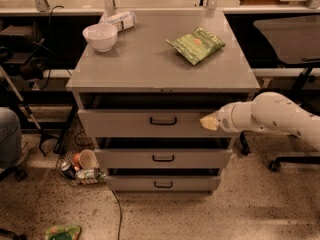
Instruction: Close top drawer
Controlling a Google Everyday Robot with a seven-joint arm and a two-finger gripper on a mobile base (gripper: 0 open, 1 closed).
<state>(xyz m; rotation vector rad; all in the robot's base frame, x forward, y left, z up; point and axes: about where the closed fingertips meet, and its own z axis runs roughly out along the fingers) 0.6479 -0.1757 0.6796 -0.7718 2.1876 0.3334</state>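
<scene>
The gripper (pixel 209 122) meets the right end of the top drawer (pixel 125 124)'s front, and we cannot tell whether it is spread or closed; the drawer stands slightly out beneath the cabinet top (pixel 150 69); up there we see a white bowl (pixel 100 36) and a green snack bag (pixel 196 44); a floor basket (pixel 70 173) at the left holds a cup (pixel 88 159) and cans.

You see the top drawer (pixel 120 124) in plain grey with a black handle (pixel 163 120). The gripper (pixel 209 122), pale yellow on a white arm (pixel 270 115), is at its right front. On the grey table (pixel 150 69) sit a white bowl (pixel 100 36) and a green printed bag (pixel 196 45). The floor (pixel 260 204) is speckled beige.
</scene>
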